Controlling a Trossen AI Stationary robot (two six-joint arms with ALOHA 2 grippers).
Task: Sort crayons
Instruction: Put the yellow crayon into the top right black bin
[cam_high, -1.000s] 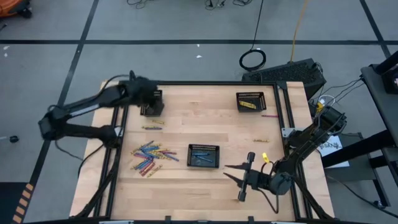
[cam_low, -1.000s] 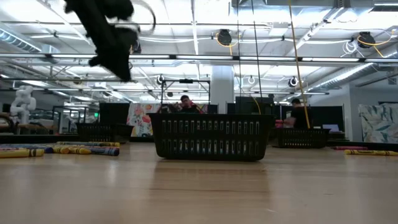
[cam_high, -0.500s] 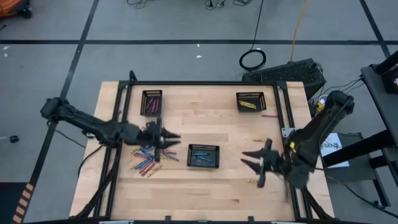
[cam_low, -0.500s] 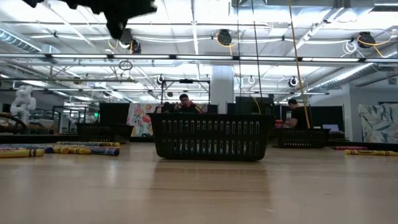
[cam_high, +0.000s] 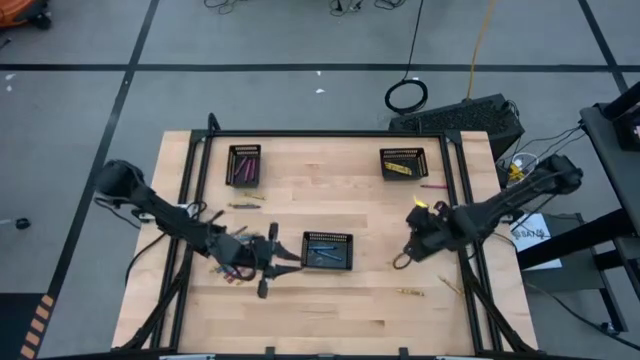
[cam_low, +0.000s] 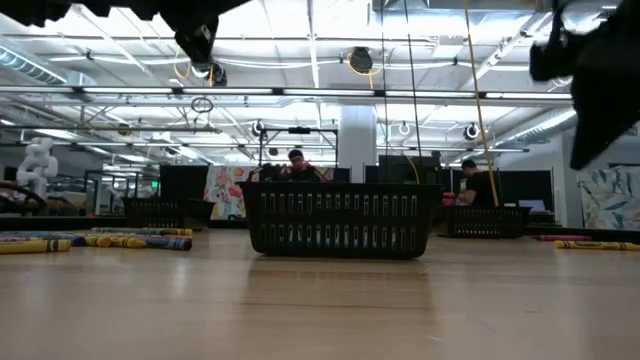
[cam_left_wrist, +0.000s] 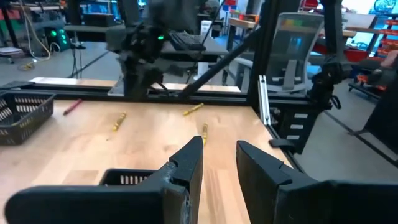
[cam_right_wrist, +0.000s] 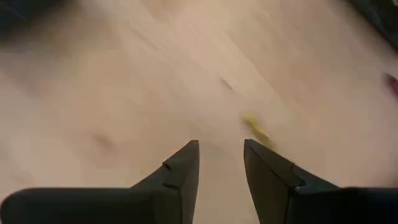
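A pile of blue, pink and orange-red crayons (cam_high: 228, 256) lies on the table at the near left, partly under my left arm; the low view shows some of them lying flat (cam_low: 130, 240). My left gripper (cam_high: 274, 266) is open and empty, between the pile and the centre black tray (cam_high: 327, 250), which holds blue crayons. My right gripper (cam_high: 408, 248) is open and empty above the table's right part. Its wrist view shows a blurred yellow crayon (cam_right_wrist: 256, 129) on the wood ahead. Loose yellow crayons (cam_high: 410, 292) lie near the right front.
A black tray with pink crayons (cam_high: 243, 165) stands at the far left, and one with yellow crayons (cam_high: 402, 162) at the far right. A pink crayon (cam_high: 432, 186) lies near the right rail, and two crayons (cam_high: 244, 205) lie below the far-left tray. People show behind the table (cam_low: 296, 165).
My left gripper has swung from the far-left tray toward the near edge, past the crayon pile, to just left of the centre tray. My right gripper has gone from the near edge toward the far edge and a little toward the right edge.
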